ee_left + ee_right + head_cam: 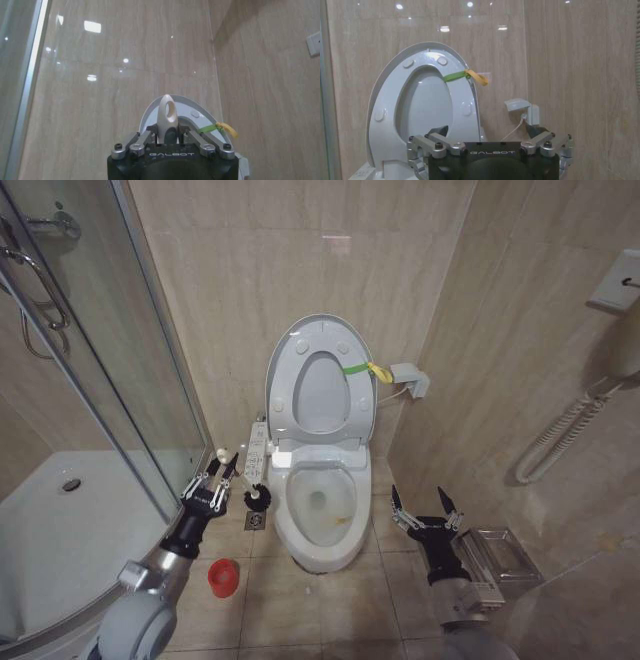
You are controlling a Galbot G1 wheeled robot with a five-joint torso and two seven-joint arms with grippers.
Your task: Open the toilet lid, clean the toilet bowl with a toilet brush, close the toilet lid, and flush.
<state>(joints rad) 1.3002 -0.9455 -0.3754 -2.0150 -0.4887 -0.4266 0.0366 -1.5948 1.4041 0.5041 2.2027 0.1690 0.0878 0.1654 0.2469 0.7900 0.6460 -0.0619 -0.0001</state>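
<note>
Beige tiled walls and floor [300, 610], glass shower enclosure [90, 380] on my left, toilet lid [318, 370] raised against wall, toilet bowl [322, 515] exposed with water inside, my left hand [216, 477] clenched on toilet brush [257, 498] beside bowl, red cup holder [223, 577] on floor, my right hand [425, 507] released, hovering right of bowl.

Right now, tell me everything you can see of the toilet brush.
The toilet brush has a thin pale handle with a looped eyelet at its top and a small dark bristle head. The left gripper has its jaws shut on the handle just below the eyelet. The brush slants down to the right, its head low beside the left side of the toilet bowl, above a floor drain.
</note>
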